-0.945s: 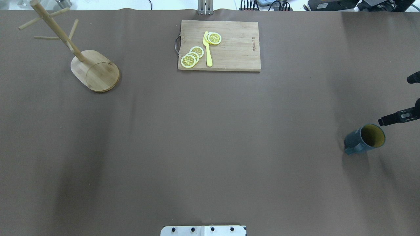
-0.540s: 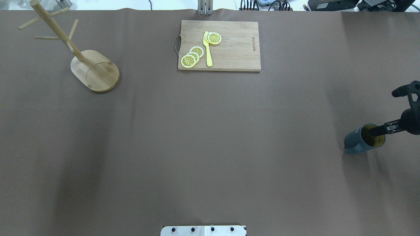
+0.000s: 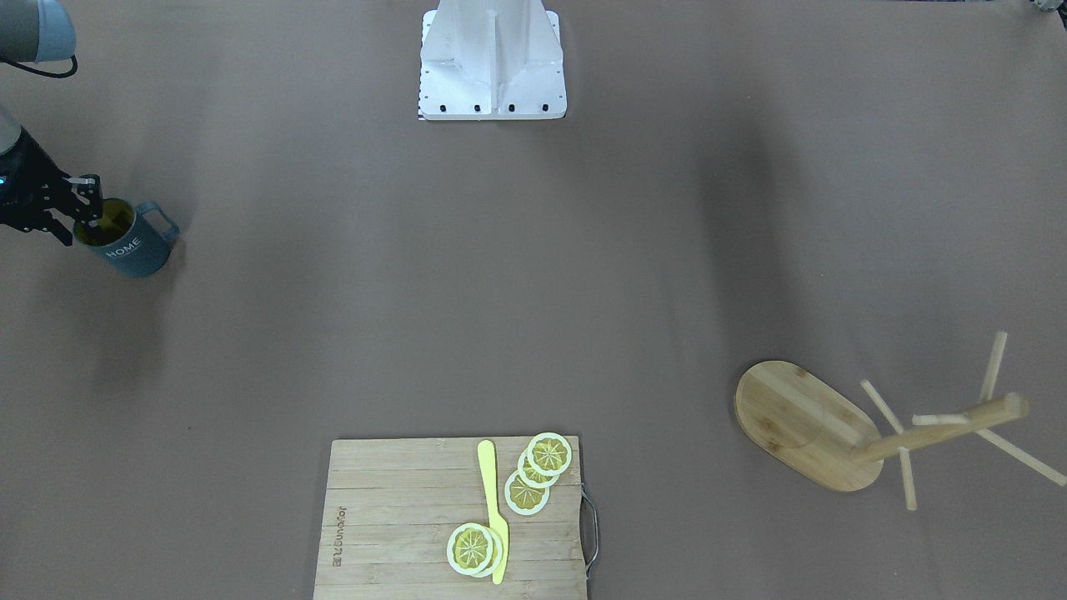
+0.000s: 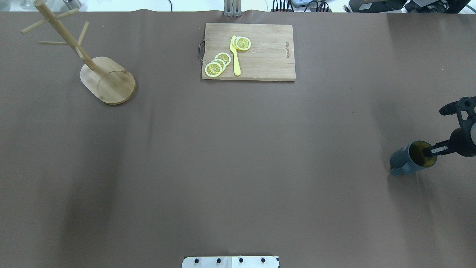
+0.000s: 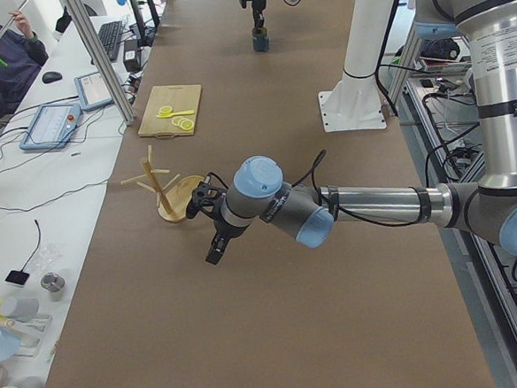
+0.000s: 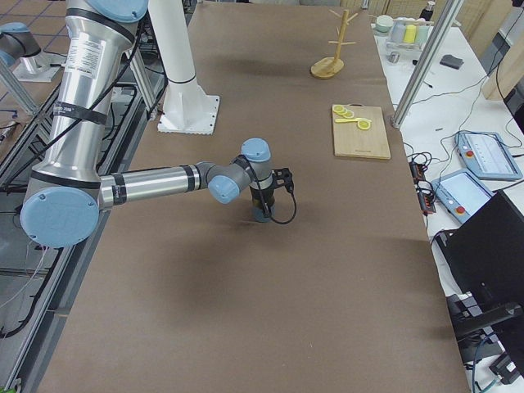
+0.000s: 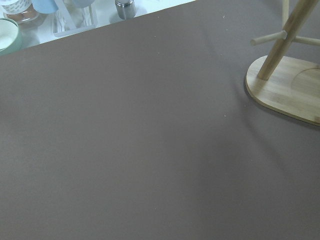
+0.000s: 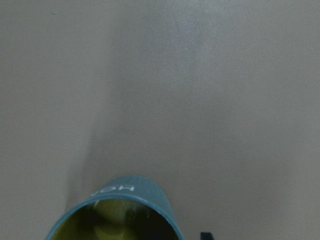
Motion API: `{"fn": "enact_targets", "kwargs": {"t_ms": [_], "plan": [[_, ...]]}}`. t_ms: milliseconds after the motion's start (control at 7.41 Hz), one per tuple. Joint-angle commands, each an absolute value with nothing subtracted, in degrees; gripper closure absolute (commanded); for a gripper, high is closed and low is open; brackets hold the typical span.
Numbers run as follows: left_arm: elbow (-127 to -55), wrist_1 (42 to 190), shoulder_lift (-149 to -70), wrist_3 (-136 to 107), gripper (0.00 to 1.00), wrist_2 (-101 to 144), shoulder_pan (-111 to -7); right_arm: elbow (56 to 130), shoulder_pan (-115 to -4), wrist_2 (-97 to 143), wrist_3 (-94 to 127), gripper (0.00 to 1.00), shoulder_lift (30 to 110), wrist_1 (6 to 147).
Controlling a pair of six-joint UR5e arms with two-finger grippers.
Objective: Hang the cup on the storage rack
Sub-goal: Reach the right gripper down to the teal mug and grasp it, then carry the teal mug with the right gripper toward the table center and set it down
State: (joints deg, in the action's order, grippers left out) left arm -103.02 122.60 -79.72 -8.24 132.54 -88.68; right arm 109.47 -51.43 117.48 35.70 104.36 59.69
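Note:
The slate blue-grey cup (image 4: 403,160) with "HOME" lettering (image 3: 125,248) stands upright at the table's right edge, handle toward the robot. My right gripper (image 4: 436,150) is over it, closing. One finger is down inside the yellow-olive mouth and the other is outside the wall. In the right wrist view the cup's rim (image 8: 125,187) is at the bottom edge. The bamboo storage rack (image 4: 108,83) stands far off at the back left with bare pegs. My left gripper (image 5: 215,248) hangs near the rack (image 5: 166,200). I cannot tell whether it is open or shut.
A bamboo cutting board (image 4: 267,56) with lemon slices (image 4: 217,64) and a yellow knife (image 4: 235,56) lies at the back centre. The robot's white base (image 3: 492,62) is at the near edge. The rack's oval base (image 7: 290,95) shows in the left wrist view.
My right gripper has moved in from the right edge and down onto the cup, and one finger now reaches into its mouth. The cup has not moved.

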Motion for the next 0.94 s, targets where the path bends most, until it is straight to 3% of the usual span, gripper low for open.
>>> {"fn": "enact_targets", "kwargs": {"t_ms": [0, 405, 810], "plan": [[-103.01, 122.61, -79.72, -8.17, 0.01, 132.54, -88.68, 109.78, -51.50, 117.60, 36.64, 1.00, 103.72, 59.76], [-102.57, 122.61, -79.72, -8.17, 0.01, 132.54, -88.68, 109.77, -57.21, 118.29, 43.10, 1.00, 100.12, 60.12], [-102.48, 122.61, -79.72, -8.17, 0.01, 132.63, -88.68, 109.86, -52.32, 117.96, 72.09, 1.00, 89.77, 60.56]]}}
